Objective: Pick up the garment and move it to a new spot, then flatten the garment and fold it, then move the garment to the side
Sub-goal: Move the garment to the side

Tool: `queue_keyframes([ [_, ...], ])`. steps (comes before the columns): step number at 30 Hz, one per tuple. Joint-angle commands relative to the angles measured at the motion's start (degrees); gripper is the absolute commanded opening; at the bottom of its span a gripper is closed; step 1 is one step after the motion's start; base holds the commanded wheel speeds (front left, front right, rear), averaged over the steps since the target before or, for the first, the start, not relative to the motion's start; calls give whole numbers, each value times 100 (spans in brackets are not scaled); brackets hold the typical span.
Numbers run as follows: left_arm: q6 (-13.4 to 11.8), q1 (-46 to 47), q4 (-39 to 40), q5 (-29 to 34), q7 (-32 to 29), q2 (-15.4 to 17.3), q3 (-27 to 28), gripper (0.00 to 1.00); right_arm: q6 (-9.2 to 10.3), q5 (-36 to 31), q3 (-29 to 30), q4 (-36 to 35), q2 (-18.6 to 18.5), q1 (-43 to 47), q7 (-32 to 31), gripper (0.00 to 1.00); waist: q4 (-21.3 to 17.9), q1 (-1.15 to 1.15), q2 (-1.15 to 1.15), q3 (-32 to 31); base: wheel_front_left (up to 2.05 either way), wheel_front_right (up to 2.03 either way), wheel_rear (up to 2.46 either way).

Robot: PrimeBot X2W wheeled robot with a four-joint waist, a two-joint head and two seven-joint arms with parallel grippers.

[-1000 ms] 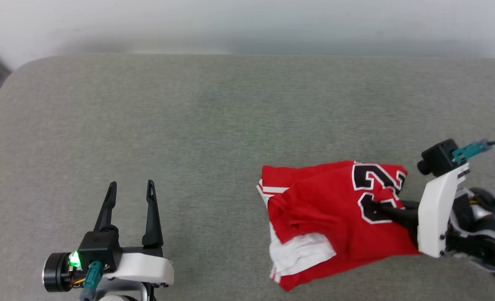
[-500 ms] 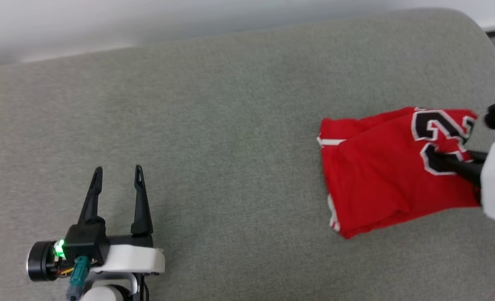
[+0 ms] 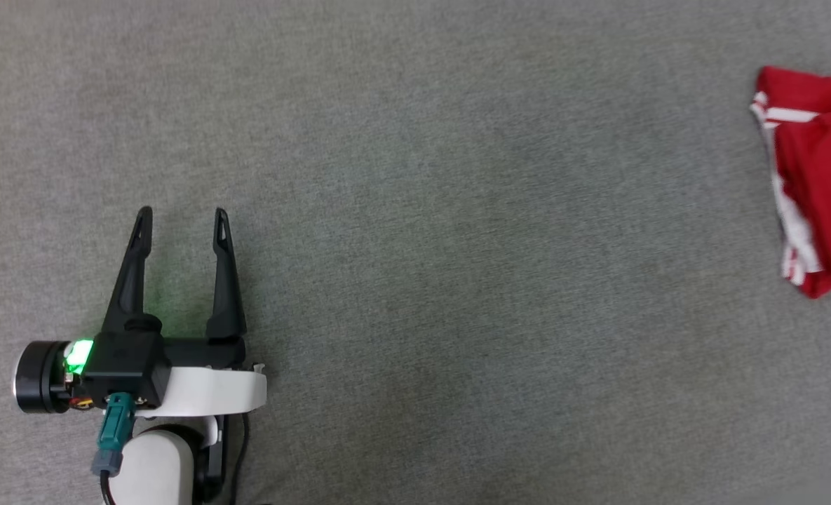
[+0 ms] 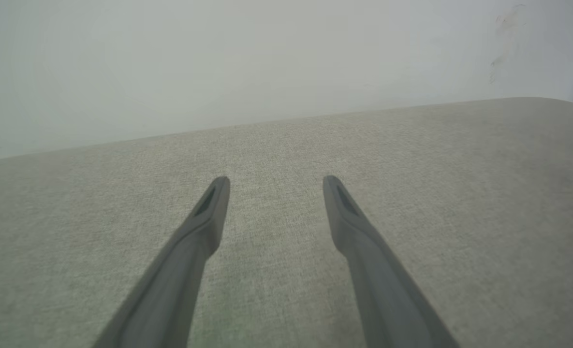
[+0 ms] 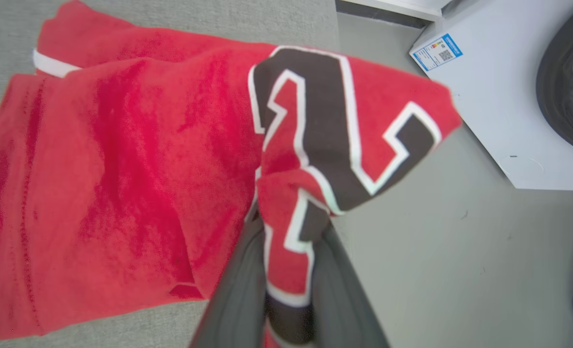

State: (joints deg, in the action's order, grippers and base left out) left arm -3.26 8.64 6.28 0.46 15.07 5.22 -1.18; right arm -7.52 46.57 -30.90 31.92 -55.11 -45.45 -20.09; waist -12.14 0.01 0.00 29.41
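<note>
Right end effector (image 5: 293, 251) pinched the red jersey (image 5: 122, 169) at its black numeral; left end effector (image 3: 181, 212) stood spread, empty, over the grey bench (image 3: 457, 280).

This looks like a home laundry corner: a white washing machine (image 5: 499, 111) with an energy label (image 5: 437, 52) stands near a grey upholstered surface (image 3: 457, 210).

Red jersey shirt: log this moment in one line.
right claw: shut on red jersey shirt | left claw: open, empty | shirt partly over grey fabric surface

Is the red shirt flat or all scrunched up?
Scrunched: the garment is doubled over in folds, its number pinched in the right gripper.
</note>
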Motion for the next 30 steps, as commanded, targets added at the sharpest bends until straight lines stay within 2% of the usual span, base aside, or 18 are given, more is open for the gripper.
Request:
queue_keyframes([
  [1, -12, 80, 52, 29, 12, 42, 1, 100, 7, -148, 49, 132, 66, -167, 97, 0, 81, -1, 0, 185, 0, 0, 0],
  [6, -35, 166, 74, 14, 12, 64, -54, 100, 6, -215, 309, 815, 409, -332, 255, 0, 165, -1, 0, 304, 0, 0, 0],
  [7, -49, 174, 59, 4, 12, 62, -62, 100, 6, -287, 337, 914, 429, -372, 295, 19, 182, -1, 0, 285, 0, 0, 0],
  [8, -55, 174, 40, -4, 12, 57, -78, 100, 6, -341, 347, 1018, 476, -374, 309, 50, 201, -1, 0, 250, 0, 0, 0],
  [9, -67, 165, 27, -19, 12, 49, -88, 100, 6, -441, 382, 1111, 502, -396, 403, 100, 218, -1, 0, 203, 0, 0, 0],
  [16, -146, -67, -91, -126, 12, -22, -95, 100, 7, -1196, 686, 1462, 572, -648, 1103, 100, 312, -1, 0, -407, 0, 0, 0],
  [21, -203, -308, -145, -215, 12, -94, -82, 100, 6, -1800, 1155, 1422, 930, -792, 2116, 100, 400, -1, 0, -965, 0, 0, 0],
  [22, -203, -308, -145, -215, 12, -94, -82, 100, 6, -1800, 1155, 1422, 930, -792, 2116, 100, 400, -1, 0, -965, 0, 0, 0],
  [27, -274, -617, -149, -299, 12, -144, -46, 100, 6, -2370, 1694, 1141, 1498, -565, 3153, 100, 529, -1, 0, -1464, 0, 0, 0],
  [30, -288, -777, -143, -348, 12, -168, -23, 100, 6, -2690, 2085, 716, 1874, -290, 3448, 100, 610, -1, 0, -1682, 0, 0, 0],
])
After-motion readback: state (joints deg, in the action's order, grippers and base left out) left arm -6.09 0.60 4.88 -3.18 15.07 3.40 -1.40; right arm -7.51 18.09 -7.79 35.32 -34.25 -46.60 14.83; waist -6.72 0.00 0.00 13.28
